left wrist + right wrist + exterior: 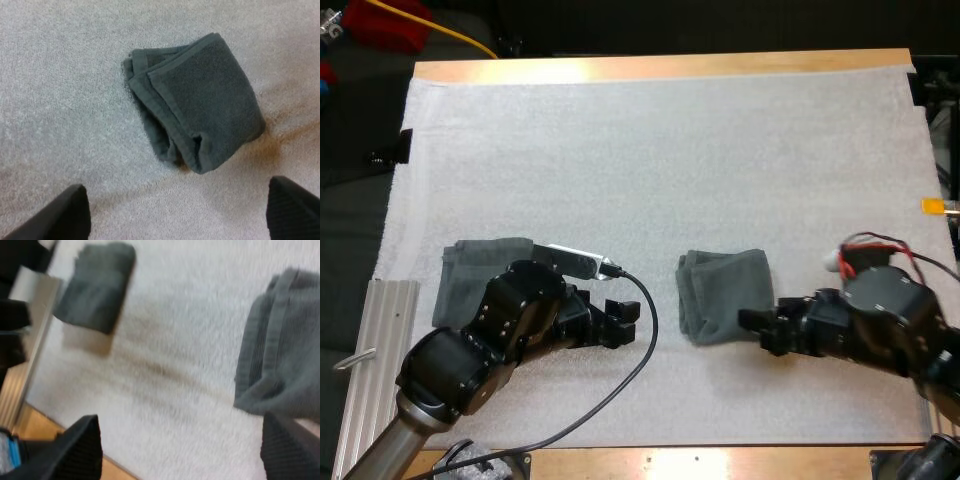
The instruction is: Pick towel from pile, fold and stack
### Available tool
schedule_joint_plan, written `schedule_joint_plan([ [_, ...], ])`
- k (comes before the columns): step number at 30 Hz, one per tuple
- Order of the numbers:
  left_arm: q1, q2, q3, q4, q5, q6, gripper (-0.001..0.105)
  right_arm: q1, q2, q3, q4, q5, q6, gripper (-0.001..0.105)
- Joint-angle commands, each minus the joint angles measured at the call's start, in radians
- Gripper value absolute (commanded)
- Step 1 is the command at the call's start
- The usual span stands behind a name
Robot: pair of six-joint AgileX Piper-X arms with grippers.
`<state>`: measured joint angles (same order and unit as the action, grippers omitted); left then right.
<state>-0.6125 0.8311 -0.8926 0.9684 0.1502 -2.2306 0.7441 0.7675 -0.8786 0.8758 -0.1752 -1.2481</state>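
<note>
Folded towel (722, 295): lay between my two tools, long axis running away from me. Right tool (757, 330): fingers spread wide, holding nothing, just beside that towel's near right corner. Left tool (618, 320): likewise spread and unladen, farther off on the towel's left.

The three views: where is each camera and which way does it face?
High view: behind the robot, looking forward and down on the mat; left gripper, right gripper show.
Left wrist view: on left wrist, facing the middle towel; its open fingers.
Right wrist view: on right wrist, facing the left towel; its open fingers.
Shared: both wrist views see the middle towel.
</note>
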Motion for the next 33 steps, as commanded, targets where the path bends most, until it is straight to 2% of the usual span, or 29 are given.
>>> schedule_joint_plan([
  [1,-0.001,-0.005,-0.001,-0.016,0.005,-0.008,0.070,0.001,-0.033,-0.003,0.022,0.032,-0.004,0.065],
  [7,-0.001,0.040,-0.001,-0.049,0.013,-0.008,0.070,0.001,-0.132,-0.003,0.042,0.067,-0.004,0.065],
  [15,-0.001,0.196,-0.001,-0.127,0.117,-0.008,0.070,0.001,-0.162,-0.003,0.042,0.067,-0.004,0.065],
  [33,0.000,0.545,-0.001,-0.284,0.131,-0.008,0.070,0.001,-0.162,-0.003,0.094,0.067,-0.004,0.065],
])
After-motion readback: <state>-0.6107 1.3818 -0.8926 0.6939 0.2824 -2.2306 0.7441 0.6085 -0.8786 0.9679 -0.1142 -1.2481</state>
